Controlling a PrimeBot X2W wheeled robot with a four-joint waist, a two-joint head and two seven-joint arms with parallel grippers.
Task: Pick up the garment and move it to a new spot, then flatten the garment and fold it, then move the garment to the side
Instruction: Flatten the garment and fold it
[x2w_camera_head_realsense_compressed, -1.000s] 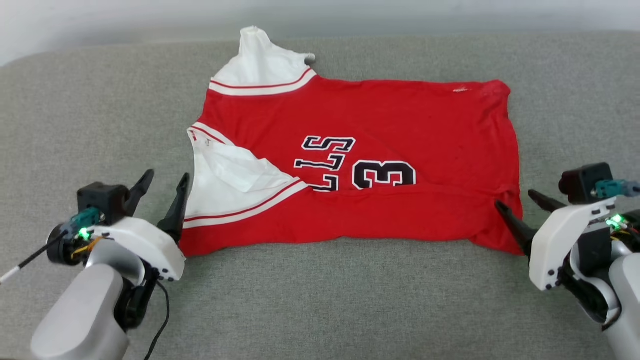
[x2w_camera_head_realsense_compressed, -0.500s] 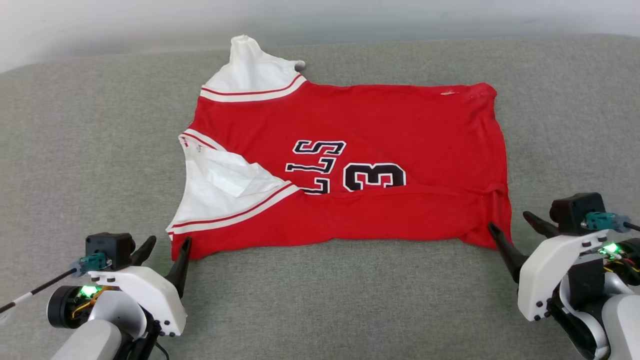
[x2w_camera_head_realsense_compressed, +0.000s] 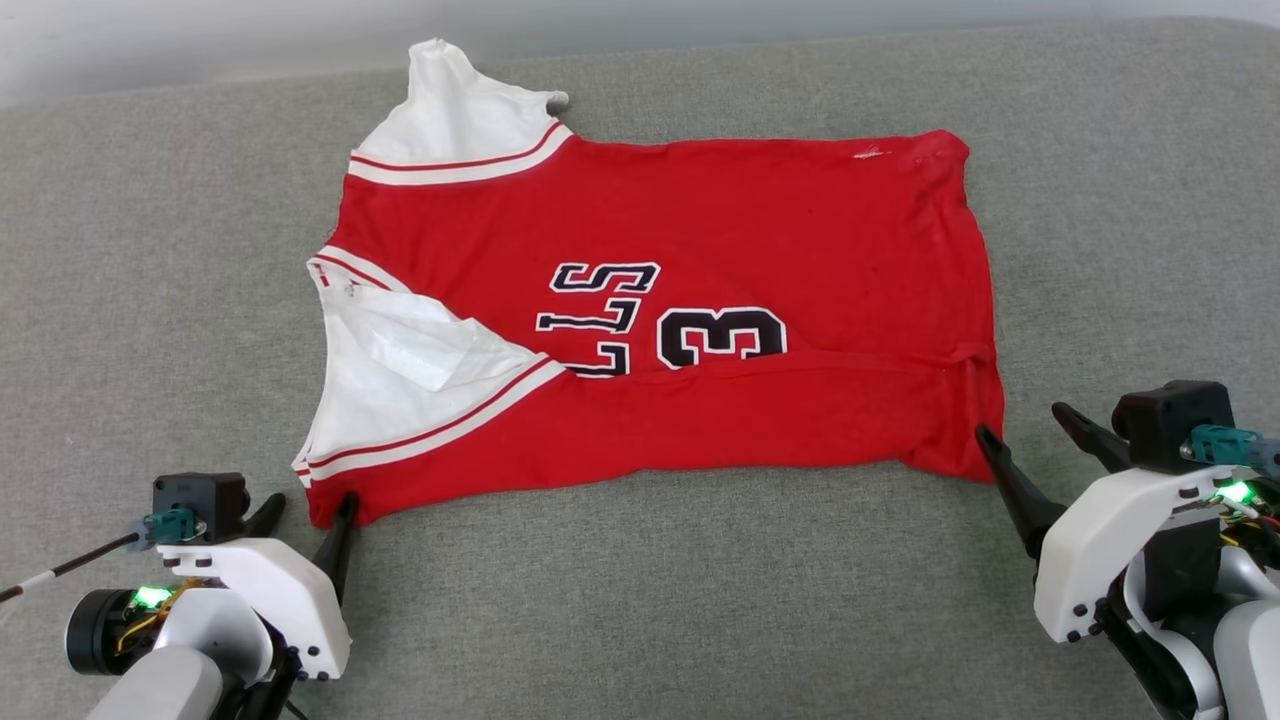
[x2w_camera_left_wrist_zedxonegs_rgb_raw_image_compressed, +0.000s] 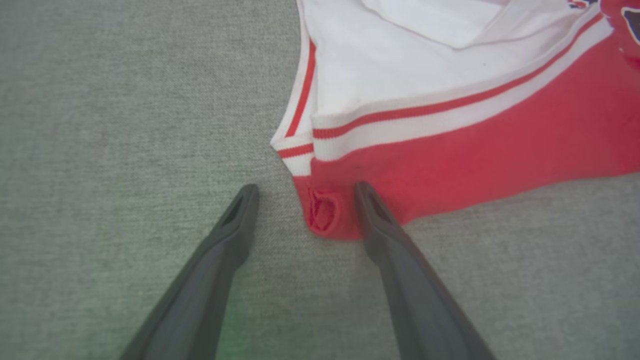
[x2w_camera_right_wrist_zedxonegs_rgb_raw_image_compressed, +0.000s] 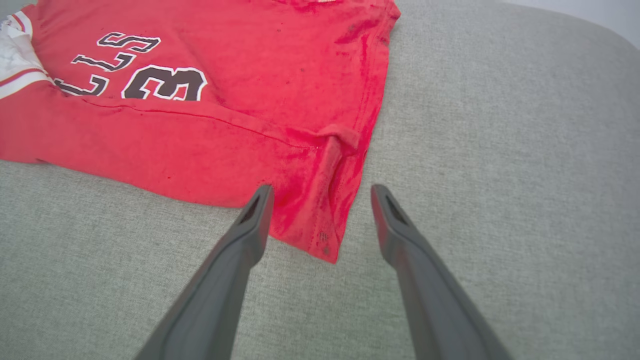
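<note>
Left gripper (x2w_camera_head_realsense_compressed: 311, 498) had drawn back to the near-left corner of the garment (x2w_camera_head_realsense_compressed: 760, 230); right gripper (x2w_camera_head_realsense_compressed: 1019, 419) straddled the near-right hem corner. Both stood wide open, holding nothing. Garment lay part-folded on the grey cushion (x2w_camera_head_realsense_compressed: 640, 600). Judgement: pinch both corners deep, catching all layers, and lift evenly.

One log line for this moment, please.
garment: flat on grey cushion, near edge folded over | left tool: open, at near left corner | right tool: open, at near right corner | held: nothing
</note>
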